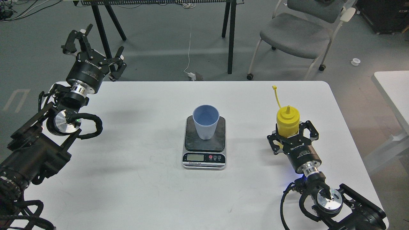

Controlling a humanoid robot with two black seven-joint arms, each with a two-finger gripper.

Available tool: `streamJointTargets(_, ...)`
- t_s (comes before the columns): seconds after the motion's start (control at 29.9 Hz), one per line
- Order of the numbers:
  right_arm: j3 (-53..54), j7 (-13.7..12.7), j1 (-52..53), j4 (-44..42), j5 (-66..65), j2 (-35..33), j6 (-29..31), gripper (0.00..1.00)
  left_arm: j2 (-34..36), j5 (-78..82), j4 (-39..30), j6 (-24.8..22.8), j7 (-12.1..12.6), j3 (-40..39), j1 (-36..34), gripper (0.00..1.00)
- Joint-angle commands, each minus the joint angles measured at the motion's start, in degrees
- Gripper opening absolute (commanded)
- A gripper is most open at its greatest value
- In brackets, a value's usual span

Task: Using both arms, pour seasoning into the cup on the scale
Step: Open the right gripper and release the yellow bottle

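The light-blue ribbed cup [206, 123] stands upright on the dark platform of the scale [191, 143] at the table's middle; its inside looks empty. The yellow seasoning bottle [287, 121] is upright at the right of the table, nozzle up, with its cap strap sticking up. My right gripper [291, 134] comes from the near side and is shut on the bottle's lower body, which it hides. My left gripper [96, 51] is open and empty over the table's far left edge, far from the cup.
The white table [143, 185] holds nothing else. A grey chair [297, 35] and black frame legs [230, 35] stand on the floor behind it. A second white table [394, 86] is at the right.
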Motion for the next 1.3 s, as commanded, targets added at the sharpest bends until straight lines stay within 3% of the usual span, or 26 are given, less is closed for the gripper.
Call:
streamJointTargets(0.0,0.7,0.0,0.0,-0.7,0.0,0.7,0.0,0.53,0.0,0.1,-0.2,0.1,0.0,0.0,-0.3,1.0)
streamJointTargets(0.2,1.2,-0.1,-0.2,-2.4,0.0,0.7,0.0,0.67,0.0,0.2,-0.3,0.0,0.1,0.0,-0.6,1.0)
streamJointTargets(0.43,1.2,-0.3,-0.7,-4.8,0.0,0.6,0.0,0.72,-0.1,0.2,-0.4,0.1,0.1,0.1,-0.2,1.0)
streamJointTargets(0.64,1.2,0.0,-2.1,-3.6,0.1,0.4,0.0,0.92,0.0,0.1,-0.4,0.1,-0.1,2.6,-0.9,1.0)
streamJointTargets(1.27,6.3,0.0,-10.4,3.5,0.1,-2.3,0.0,0.99,-1.2,0.1,-0.4,0.1,-0.1,2.7,-1.2,1.0)
